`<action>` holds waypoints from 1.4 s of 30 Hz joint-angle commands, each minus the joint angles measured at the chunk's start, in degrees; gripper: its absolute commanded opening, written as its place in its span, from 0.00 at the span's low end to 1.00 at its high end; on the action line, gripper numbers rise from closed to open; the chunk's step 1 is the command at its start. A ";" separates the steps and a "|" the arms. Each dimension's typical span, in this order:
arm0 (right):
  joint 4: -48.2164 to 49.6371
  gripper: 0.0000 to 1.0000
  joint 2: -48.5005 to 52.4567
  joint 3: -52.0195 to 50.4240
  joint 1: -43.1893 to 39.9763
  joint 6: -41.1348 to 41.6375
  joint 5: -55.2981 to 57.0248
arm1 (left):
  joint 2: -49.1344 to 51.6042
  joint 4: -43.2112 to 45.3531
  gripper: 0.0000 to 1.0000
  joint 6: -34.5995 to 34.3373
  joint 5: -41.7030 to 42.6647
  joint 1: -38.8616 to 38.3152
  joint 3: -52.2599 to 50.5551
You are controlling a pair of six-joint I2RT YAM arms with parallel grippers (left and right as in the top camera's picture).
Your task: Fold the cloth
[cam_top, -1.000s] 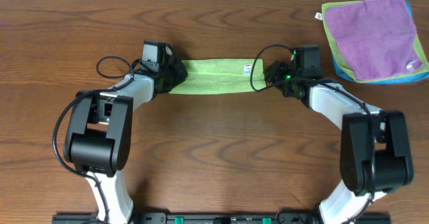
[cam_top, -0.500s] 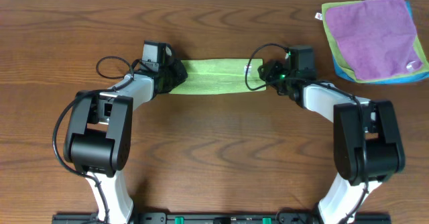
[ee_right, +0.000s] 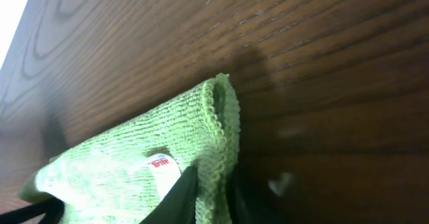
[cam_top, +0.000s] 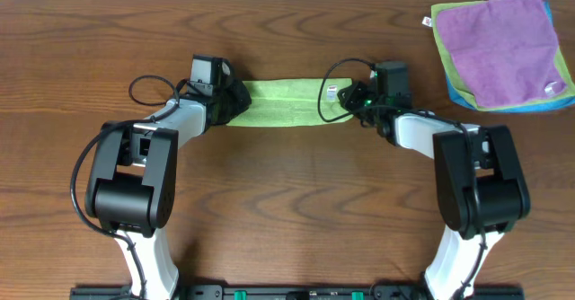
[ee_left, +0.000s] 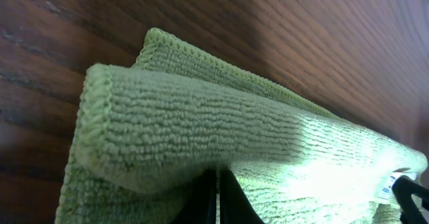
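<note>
A green cloth [cam_top: 283, 102] lies folded into a long strip on the wooden table, stretched between the two grippers. My left gripper [cam_top: 232, 102] is shut on the strip's left end, where the cloth [ee_left: 201, 130] bulges in a rolled fold above the closed fingers [ee_left: 218, 197]. My right gripper [cam_top: 352, 98] is closing on the strip's right end; its fingers [ee_right: 211, 194] are at the hemmed edge of the cloth [ee_right: 134, 163] next to a white label [ee_right: 164, 167].
A stack of folded cloths, purple [cam_top: 499, 35] on top of blue and green ones, lies at the table's far right corner. Cables loop from both wrists over the table beside the strip.
My right gripper has moved left along the table to its end of the cloth. The left gripper has stayed put.
</note>
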 commanded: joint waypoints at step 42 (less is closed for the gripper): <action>3.96 0.01 -9.84 3.13 11.67 -2.16 2.97 | 0.94 -0.37 0.06 1.27 1.25 0.57 1.49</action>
